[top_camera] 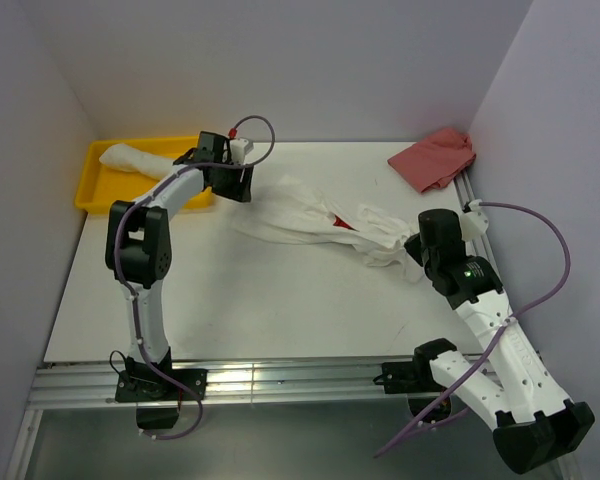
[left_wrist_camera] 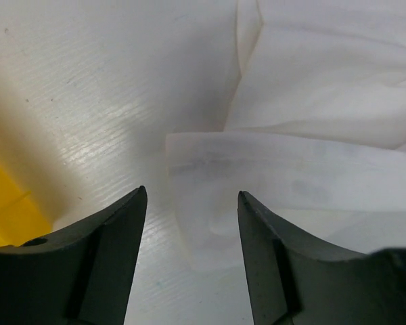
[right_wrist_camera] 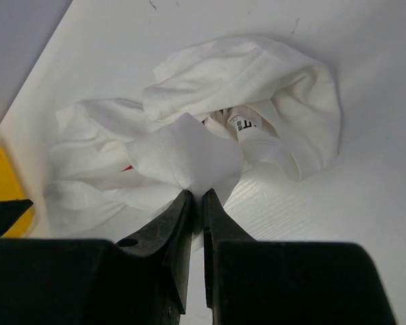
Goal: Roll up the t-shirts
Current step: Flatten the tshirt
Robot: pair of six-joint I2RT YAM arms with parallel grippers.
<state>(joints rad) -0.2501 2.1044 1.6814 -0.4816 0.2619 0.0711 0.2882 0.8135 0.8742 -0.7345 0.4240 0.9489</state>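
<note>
- Two soft white cotton t-shirts show: a rolled t-shirt (top_camera: 130, 158) in the yellow plastic tray (top_camera: 90, 185) at the far left corner of the white desk (top_camera: 280, 310), and a crumpled t-shirt (top_camera: 300, 215) stretched across the desk's middle.
- At its left end, just beside the tray, the left pincer (left_wrist_camera: 191, 196) stands with jaws apart over the cloth.
- At its right end, the right pincer (right_wrist_camera: 196, 195) is closed, pinching a fold.
- One folded red cloth (top_camera: 435, 158) lies at the far right corner.
</note>
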